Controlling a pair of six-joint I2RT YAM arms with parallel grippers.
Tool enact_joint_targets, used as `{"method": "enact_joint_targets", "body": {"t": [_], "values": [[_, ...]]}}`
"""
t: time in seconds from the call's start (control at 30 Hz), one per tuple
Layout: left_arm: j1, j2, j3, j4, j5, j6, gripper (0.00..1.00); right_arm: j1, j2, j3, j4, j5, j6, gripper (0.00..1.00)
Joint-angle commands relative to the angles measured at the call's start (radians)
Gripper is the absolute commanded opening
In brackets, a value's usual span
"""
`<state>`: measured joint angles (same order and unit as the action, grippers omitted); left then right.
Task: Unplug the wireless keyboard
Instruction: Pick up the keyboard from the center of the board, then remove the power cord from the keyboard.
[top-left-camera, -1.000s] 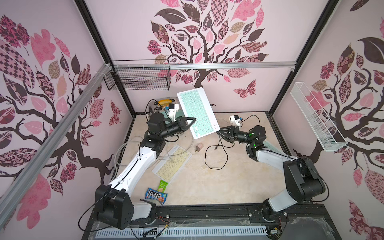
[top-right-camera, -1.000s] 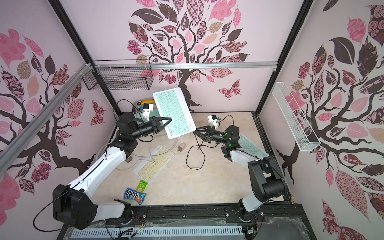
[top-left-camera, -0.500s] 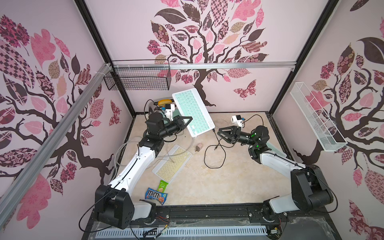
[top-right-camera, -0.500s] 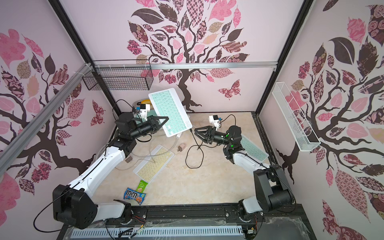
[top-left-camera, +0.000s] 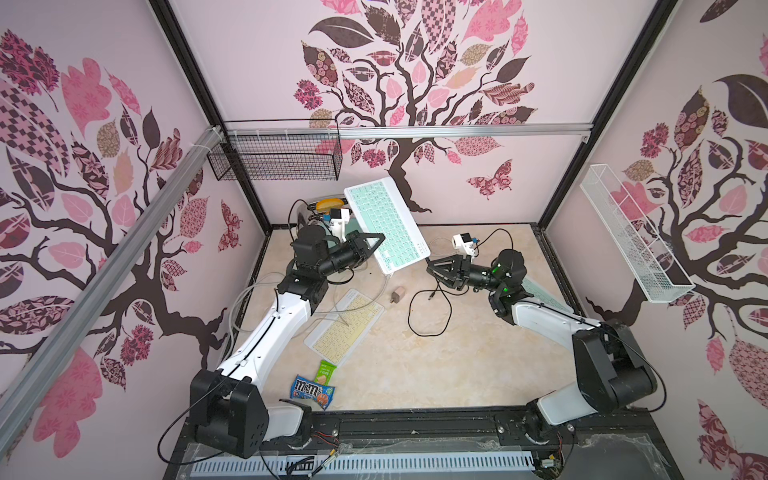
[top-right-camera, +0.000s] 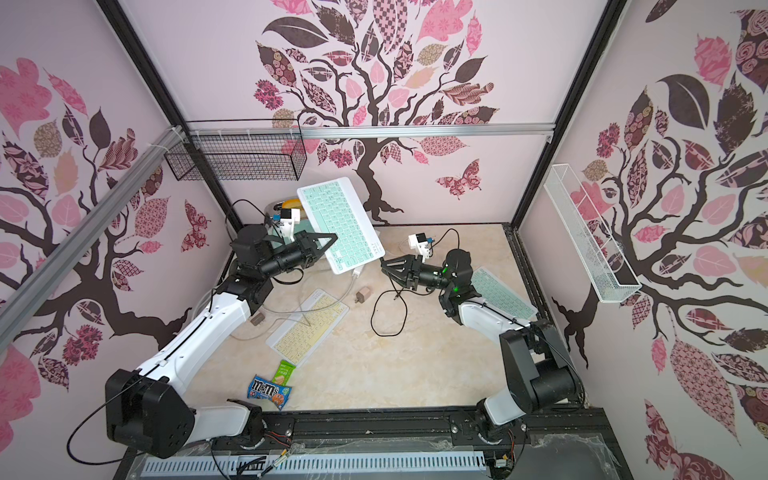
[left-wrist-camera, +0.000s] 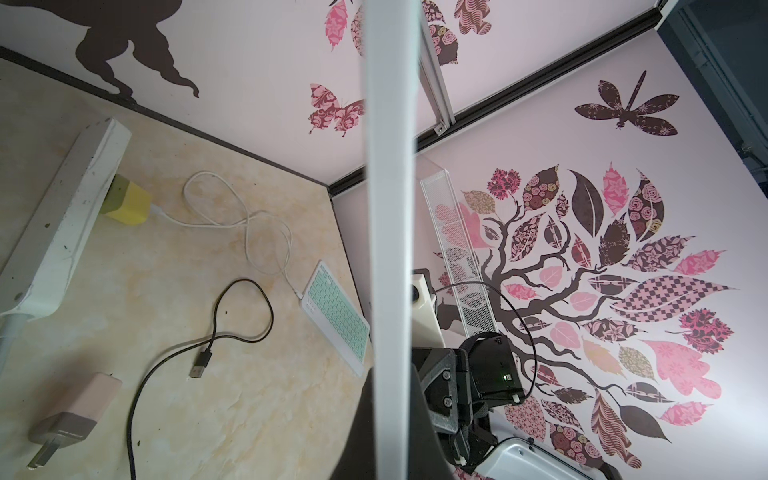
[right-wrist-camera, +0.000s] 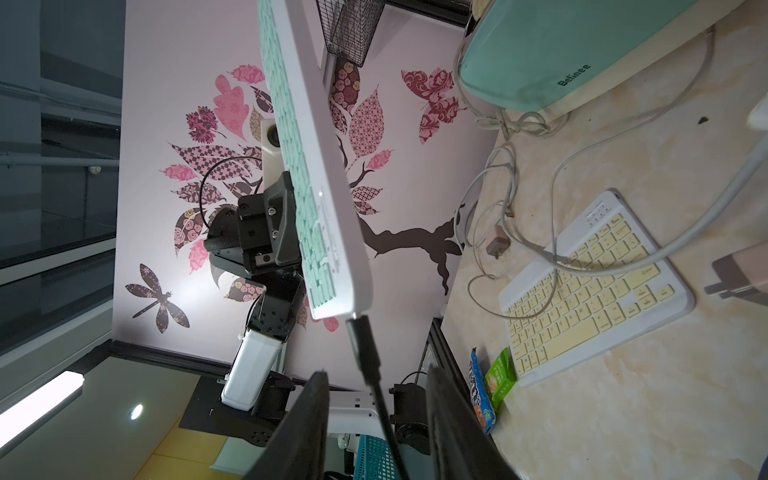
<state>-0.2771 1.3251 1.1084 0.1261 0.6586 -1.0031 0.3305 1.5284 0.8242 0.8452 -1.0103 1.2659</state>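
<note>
The left gripper (top-left-camera: 369, 246) is clamped on a long edge of the mint keyboard (top-left-camera: 386, 224) and holds it tilted in the air, toward 12 o'clock over the table (top-left-camera: 457, 365). The black plug (right-wrist-camera: 362, 338) sits in the keyboard's 5 o'clock corner. The right gripper (right-wrist-camera: 376, 374) is partly open, its jaws on either side of the black cable (right-wrist-camera: 385, 411) without touching it. The keyboard looks light and stiff and the cord limp, so the rigid plug body is the place to grip.

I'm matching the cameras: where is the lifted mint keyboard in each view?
In a top view: lifted keyboard mid-back, tilted.
In a top view: same spot.
Left wrist: its white edge, close, crossing the picture.
Right wrist: edge-on, black cable plugged in.
Shared landmark: pink charger.
</note>
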Motion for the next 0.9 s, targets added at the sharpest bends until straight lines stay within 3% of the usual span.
{"method": "enact_joint_targets", "body": {"t": [0.0, 0.6, 0.87], "values": [[0.004, 0.002, 0.005, 0.066, 0.021, -0.008, 0.0, 0.006, 0.038, 0.041, 0.132, 0.016, 0.079, 0.35], [0.005, 0.0, -0.001, 0.059, 0.029, -0.01, 0.0, 0.006, 0.125, 0.106, 0.252, 0.014, 0.172, 0.17], [0.016, -0.003, -0.031, 0.165, -0.023, -0.05, 0.0, 0.007, 0.127, 0.089, 0.282, 0.006, 0.187, 0.13]]}}
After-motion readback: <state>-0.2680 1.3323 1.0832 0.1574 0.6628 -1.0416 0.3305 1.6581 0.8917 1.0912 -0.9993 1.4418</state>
